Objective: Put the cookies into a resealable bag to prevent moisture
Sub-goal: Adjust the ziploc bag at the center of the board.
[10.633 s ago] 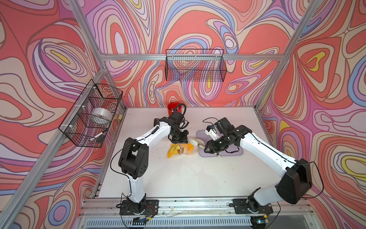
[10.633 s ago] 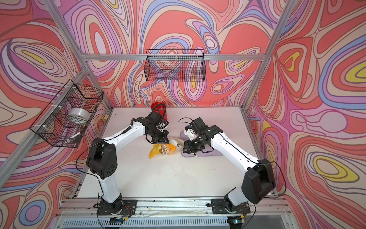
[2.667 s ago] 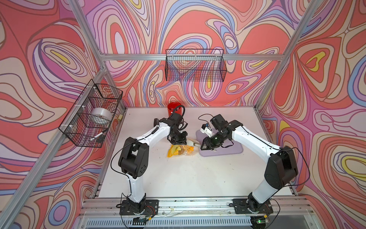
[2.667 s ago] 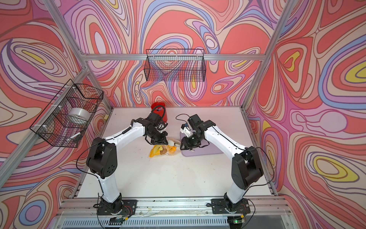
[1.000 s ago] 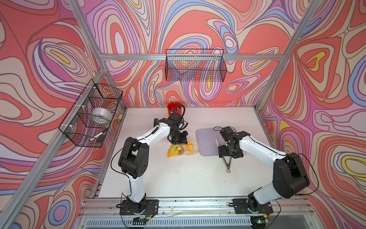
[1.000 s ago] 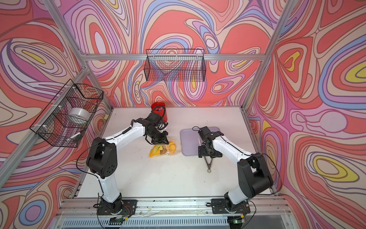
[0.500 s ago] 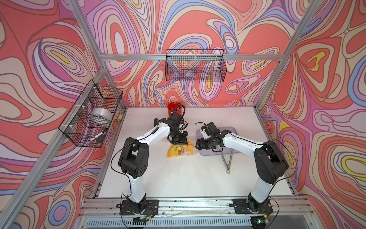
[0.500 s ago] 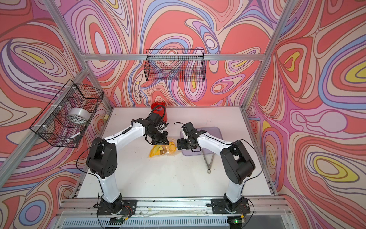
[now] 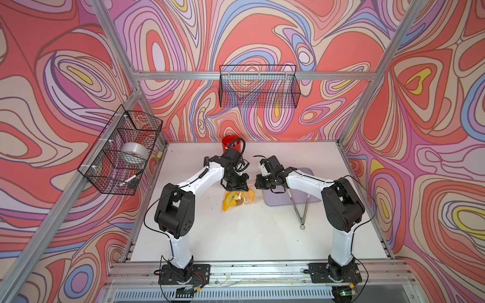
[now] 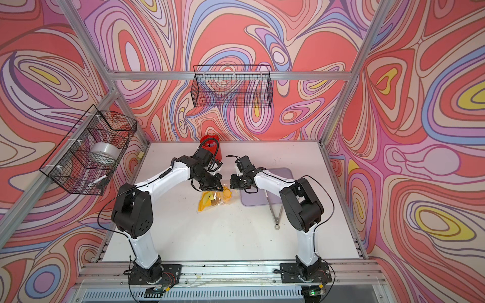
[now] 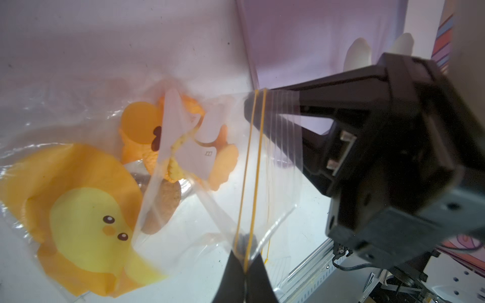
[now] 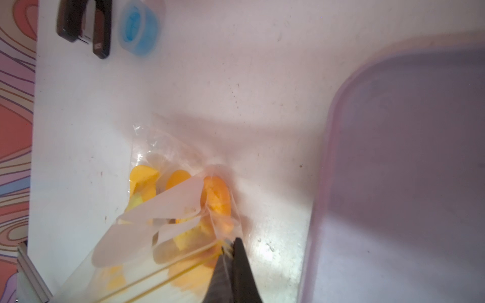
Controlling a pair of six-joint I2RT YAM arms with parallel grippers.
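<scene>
The resealable bag [image 9: 237,200] lies on the white table [image 9: 236,236] btw the two arms, w/ the cookies [image 11: 223,162] inside it. The lilac tray [image 9: 274,200] just beside it looks bare, so loading is prob. done and sealing is what's left. The left gripper [image 11: 245,262] is pinched tight on one end of the zip strip [image 11: 253,168], film caught btw its tips. The right gripper [image 12: 231,251] is clamped on the opposite end of the same strip. Key relation: the strip's long axis runs straight from one pinch to the other. In both top views the bag's body, cookies incl., sags off that line toward the robot's base side. Neither arm is nearer, as both are on it. Two yellow zip lines run side by side along the strip, and I can't tell whether the tracks are mated. The next move prob. needs one pinch to run or press along that axis vs the other acting as anchor. The risk is thin film slipping out. Writing: no brand is legible. The bag carries a yellow cartoon face [image 11: 86,223] and a white patch w/ a tiny mark [image 11: 209,153], too small to read. The black stapler [image 12: 84,26] has a pale logo, also unreadable. Metal tongs [image 9: 301,220] lie partly on the tray, apart from the bag.
</scene>
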